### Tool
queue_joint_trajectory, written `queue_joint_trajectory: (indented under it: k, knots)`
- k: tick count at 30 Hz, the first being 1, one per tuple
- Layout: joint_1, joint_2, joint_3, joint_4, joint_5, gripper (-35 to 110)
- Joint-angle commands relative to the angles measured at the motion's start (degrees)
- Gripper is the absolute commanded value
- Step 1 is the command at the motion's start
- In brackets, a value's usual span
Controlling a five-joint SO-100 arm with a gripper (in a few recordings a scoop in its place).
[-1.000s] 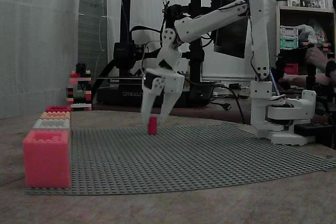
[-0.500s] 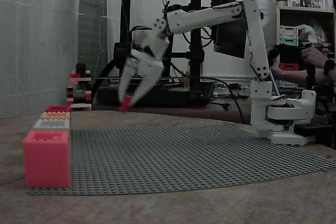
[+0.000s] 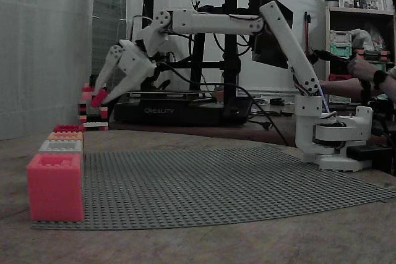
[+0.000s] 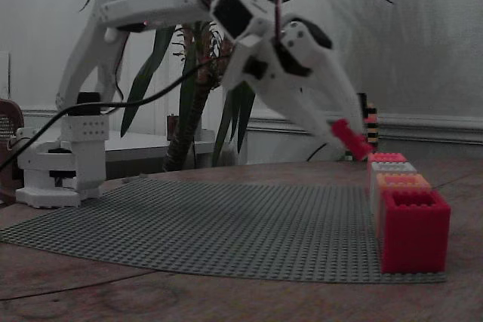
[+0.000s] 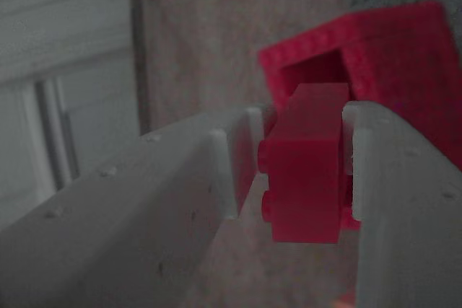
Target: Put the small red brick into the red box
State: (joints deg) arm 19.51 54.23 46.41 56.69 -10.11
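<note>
1. My gripper [image 5: 299, 171] is smooth white plastic, a bit shiny.
2. The small red brick [image 5: 307, 164] between my jaws is smooth plastic with round bumps.
3. The red box [image 5: 375, 63] beyond my jaws is bumpy plastic.
4. The grey mat [image 3: 235, 177] below me is plastic, covered in tiny studs.

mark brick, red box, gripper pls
small red brick [image 5: 307, 164]: wrist view, its front face.
red box [image 5: 401, 70]: wrist view, its wall.
gripper [image 3: 99, 99]: a fixed view, between fingertips.
</note>
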Motion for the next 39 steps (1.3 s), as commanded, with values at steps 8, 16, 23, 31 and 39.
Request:
queue_joint_trajectory:
  k: [8, 16, 23, 31, 39]
  knots:
    - [-1.5, -10.3, -19.7, 0.6, 0.8, 0]
    - [-3.2, -14.7, -23.6, 0.5, 0.3, 0]
    - [-4.0, -15.8, -23.6, -0.7, -0.5, 10]
    - [-3.9, -14.9, -23.6, -0.5, -1.5, 16]
    - [-4.1, 14.0, -2.4, 2.4, 5.7, 0]
